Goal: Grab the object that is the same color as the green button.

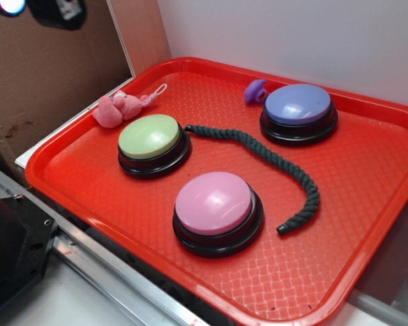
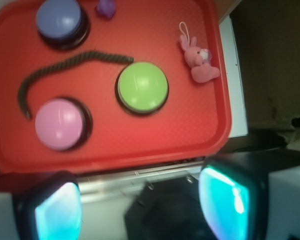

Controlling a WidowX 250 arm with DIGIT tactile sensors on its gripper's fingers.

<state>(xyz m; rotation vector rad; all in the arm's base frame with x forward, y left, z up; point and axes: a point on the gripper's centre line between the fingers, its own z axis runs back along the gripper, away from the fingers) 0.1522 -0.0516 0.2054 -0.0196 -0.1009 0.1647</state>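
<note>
Green rope (image 1: 262, 151), dark and twisted, lay loose on the red tray (image 1: 367, 204), curving in a long S between the three buttons. In the exterior view one end sat just beside the green button (image 1: 149, 136), and the other end curled down to the right of the pink button (image 1: 213, 202), near it but apart. The purple-blue button (image 1: 298, 103) stood at the far side of the tray, with a small purple knob (image 1: 256, 91) just beside it. A pink plush toy (image 1: 117, 109) rested on the tray's left rim, close to the green button.

From the wrist view the same layout showed from above: the rope (image 2: 65, 65) ran from beside the green button (image 2: 142, 86) toward the tray's left part, then bent down beside the pink button (image 2: 59, 123). The gripper (image 2: 142, 205) hung above the tray's near edge, well apart from the rope. Its two fingers (image 2: 225, 197) appeared at the bottom corners of that view, glowing teal, so the jaws stood wide with nothing between them.
</note>
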